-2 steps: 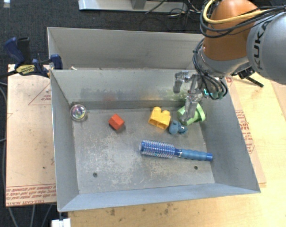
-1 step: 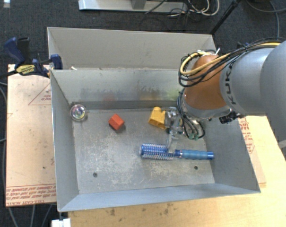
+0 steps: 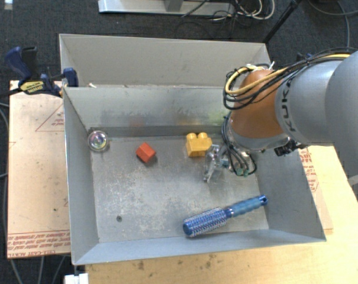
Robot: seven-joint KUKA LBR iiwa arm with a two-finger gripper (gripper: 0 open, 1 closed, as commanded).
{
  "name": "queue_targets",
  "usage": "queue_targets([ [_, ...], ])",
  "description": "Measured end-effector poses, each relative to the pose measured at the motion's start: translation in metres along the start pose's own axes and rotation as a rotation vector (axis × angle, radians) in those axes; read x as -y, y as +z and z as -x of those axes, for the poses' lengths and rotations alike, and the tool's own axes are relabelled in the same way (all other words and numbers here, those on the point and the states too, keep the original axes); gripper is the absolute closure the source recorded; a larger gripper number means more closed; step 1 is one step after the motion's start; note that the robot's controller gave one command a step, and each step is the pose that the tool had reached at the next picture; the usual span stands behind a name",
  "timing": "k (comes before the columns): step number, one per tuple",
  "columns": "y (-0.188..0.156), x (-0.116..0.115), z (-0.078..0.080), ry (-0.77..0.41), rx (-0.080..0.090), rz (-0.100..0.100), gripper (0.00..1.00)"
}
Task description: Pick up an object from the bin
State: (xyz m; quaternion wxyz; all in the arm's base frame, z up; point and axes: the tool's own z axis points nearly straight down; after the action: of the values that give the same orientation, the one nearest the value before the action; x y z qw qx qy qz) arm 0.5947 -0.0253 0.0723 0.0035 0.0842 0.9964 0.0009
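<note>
My gripper (image 3: pixel 212 171) hangs below the orange wrist cover in the right half of the bin, its metal fingertips close together just above the floor with nothing between them. A yellow toy block (image 3: pixel 197 144) lies just up and to the left of the fingers, near the back wall, apart from them. A blue hairbrush (image 3: pixel 222 216) lies below the gripper near the front wall, handle pointing up to the right.
A small red cube (image 3: pixel 145 152) rests left of the yellow block. A shiny clear ball (image 3: pixel 97 140) sits in the back left corner. The arm reaches in from the right over the bin's rim.
</note>
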Motion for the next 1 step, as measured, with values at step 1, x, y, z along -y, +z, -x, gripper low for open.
queue_targets([
  [1,0.0024,0.0011,-0.0032,0.001,-0.012,-0.002,0.00],
])
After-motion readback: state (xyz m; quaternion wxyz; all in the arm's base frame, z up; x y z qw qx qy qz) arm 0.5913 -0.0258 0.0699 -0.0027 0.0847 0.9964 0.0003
